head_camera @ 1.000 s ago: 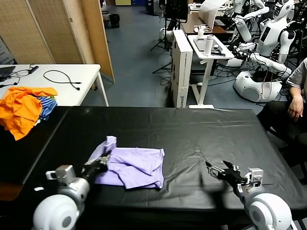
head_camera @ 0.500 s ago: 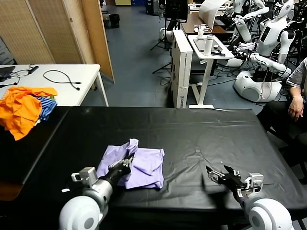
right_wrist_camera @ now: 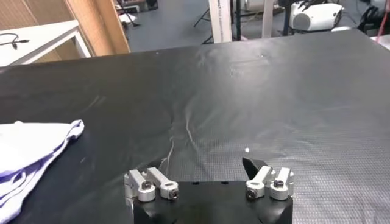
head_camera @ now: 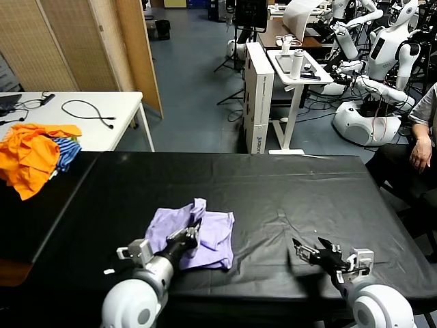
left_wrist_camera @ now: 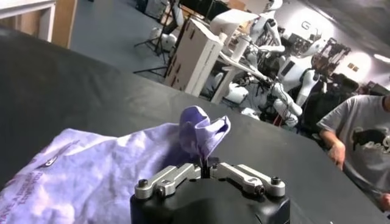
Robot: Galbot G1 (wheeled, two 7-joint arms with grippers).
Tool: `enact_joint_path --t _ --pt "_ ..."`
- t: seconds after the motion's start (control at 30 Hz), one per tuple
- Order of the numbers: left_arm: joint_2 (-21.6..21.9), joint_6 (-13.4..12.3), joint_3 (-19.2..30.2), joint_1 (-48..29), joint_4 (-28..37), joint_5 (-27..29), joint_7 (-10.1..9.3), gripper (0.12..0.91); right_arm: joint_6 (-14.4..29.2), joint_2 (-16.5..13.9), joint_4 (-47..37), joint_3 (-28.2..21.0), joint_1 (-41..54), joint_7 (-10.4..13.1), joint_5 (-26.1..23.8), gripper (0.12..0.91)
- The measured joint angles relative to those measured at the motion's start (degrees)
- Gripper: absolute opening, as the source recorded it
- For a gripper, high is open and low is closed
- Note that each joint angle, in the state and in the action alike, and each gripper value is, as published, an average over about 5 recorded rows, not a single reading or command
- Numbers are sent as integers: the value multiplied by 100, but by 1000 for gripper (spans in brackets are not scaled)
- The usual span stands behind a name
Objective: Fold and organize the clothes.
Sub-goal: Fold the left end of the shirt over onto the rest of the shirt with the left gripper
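Observation:
The pale lavender T-shirt (head_camera: 205, 236) lies bunched on the black table (head_camera: 273, 184), left of centre near the front edge. My left gripper (head_camera: 192, 230) is shut on a fold of the T-shirt and holds it lifted over the rest of the shirt. In the left wrist view the pinched fold (left_wrist_camera: 201, 131) rises above the closed gripper (left_wrist_camera: 207, 165). My right gripper (head_camera: 313, 250) is open and empty, low over the bare table at the front right. In the right wrist view the gripper (right_wrist_camera: 207, 173) is open, with the shirt's edge (right_wrist_camera: 30, 146) off to one side.
An orange and blue-striped garment heap (head_camera: 34, 154) lies at the far left edge. A white table (head_camera: 75, 113) with cables stands behind it. A seated person (head_camera: 420, 130) is at the right. Other robots and a white stand fill the room behind.
My left gripper has carried the shirt's fold to the right, over the middle of the shirt, so the shirt is more bunched. The right gripper has barely moved.

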Motion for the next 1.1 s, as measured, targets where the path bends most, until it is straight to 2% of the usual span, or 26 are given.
enact_joint_path --t 0.13,0.23,0.33,0.5,0.6,0.67,0.83,0.97,1.1 --pt "-137 -61 132 37 102 141 64 185 -60 -9 56 -32 5 -153 -42 907" --pt "-241 -159 254 51 197 378 154 258 -44 -40 95 -95 17 -253 -101 907" --pt "-362 -244 376 25 295 585 218 424 37 -61 83 -188 46 -347 -217 907" --pt "-665 -352 567 -16 426 963 350 745 78 -137 112 -394 142 -430 -278 907" --pt "-777 -380 571 -25 396 1052 422 871 76 -224 185 -532 244 -512 -238 907" --pt "-763 -400 504 -48 329 1055 467 898 85 -291 219 -652 342 -570 -215 907" --pt "-459 -555 120 -107 96 1051 557 906 212 -392 170 -1109 705 -652 -202 907" --pt "-65 -717 -301 -51 11 1147 581 907 302 -337 6 -1611 1099 -537 -234 907" --pt "148 -760 -601 81 -68 1299 657 907 344 -175 -267 -2183 1576 -431 -446 907"
